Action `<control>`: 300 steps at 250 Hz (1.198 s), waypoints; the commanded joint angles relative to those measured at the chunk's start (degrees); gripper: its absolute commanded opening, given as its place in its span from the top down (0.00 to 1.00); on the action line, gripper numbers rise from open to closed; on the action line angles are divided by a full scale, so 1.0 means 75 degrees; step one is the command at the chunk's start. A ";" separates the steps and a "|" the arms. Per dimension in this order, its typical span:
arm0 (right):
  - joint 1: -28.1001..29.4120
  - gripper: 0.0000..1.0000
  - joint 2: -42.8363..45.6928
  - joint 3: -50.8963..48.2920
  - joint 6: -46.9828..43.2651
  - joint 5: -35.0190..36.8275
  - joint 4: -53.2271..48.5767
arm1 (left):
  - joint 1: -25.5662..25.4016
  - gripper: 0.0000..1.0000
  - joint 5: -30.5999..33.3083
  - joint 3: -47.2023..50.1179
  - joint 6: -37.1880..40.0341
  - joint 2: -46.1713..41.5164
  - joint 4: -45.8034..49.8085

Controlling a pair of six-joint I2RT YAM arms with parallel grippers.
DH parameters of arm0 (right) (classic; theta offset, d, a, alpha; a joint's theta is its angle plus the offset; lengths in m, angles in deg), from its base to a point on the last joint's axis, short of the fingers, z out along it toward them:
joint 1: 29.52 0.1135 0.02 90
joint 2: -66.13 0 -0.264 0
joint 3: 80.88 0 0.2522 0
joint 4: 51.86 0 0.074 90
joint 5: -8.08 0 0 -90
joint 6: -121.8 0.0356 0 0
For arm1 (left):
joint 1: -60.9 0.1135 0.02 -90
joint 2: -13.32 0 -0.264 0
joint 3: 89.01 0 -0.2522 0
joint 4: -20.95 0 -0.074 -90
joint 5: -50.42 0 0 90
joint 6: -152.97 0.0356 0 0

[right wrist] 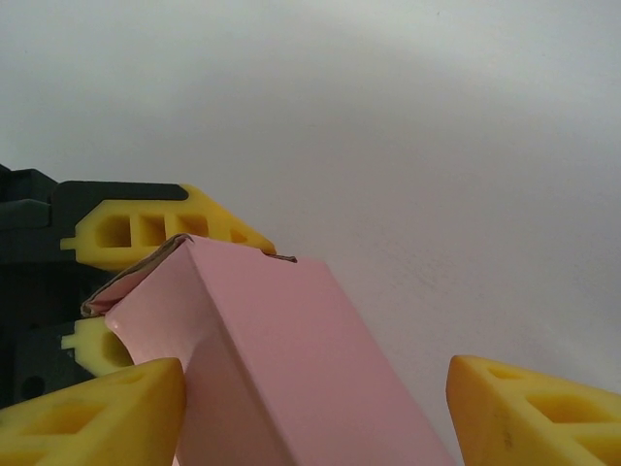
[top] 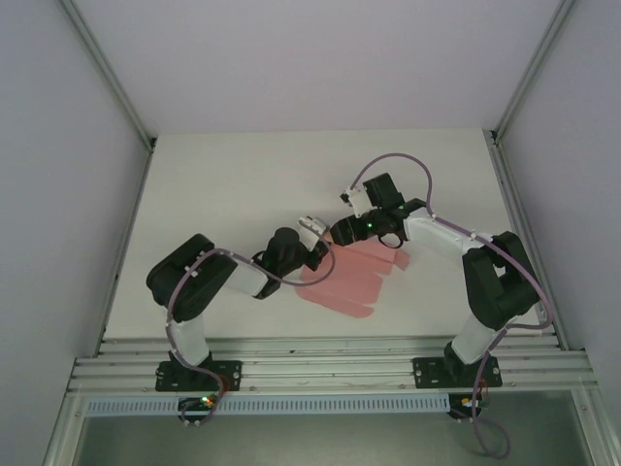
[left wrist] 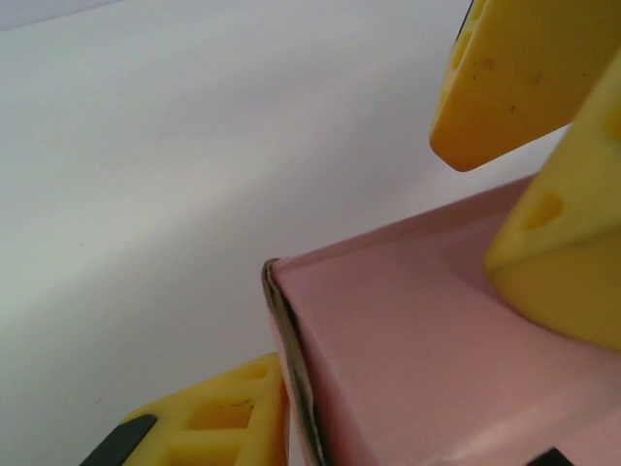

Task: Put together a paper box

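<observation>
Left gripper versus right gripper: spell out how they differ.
The left gripper pinches the end of the box, fingers close together; the right gripper stands open, fingers wide apart either side of the box. The left gripper reaches in from the left, the right gripper from the right. Both have yellow fingers.

I've got a white table under soft, even light. Behind it there's a pale lilac-grey back wall, with a matching left side panel and right side panel, and a metal corner post slanting up. At the near edge I see silver aluminium rails, a pale blue slotted strip below them, then a dark grey-green surface
</observation>
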 commanded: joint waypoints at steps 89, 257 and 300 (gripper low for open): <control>-0.0026 0.30 -0.0193 -0.0268 0.0301 0.0436 -0.0790 | -0.0267 1.00 0.0757 0.0011 0.0125 0.0063 0.0007; -0.0777 0.00 0.4908 -0.1359 0.0543 0.1844 0.0012 | -0.0451 1.00 0.3210 -0.0399 0.0083 -0.2031 0.0687; -0.0853 0.00 0.5790 -0.1563 0.0331 0.2421 -0.1144 | -0.0443 1.00 0.3161 -0.0416 -0.0332 -0.2449 0.1234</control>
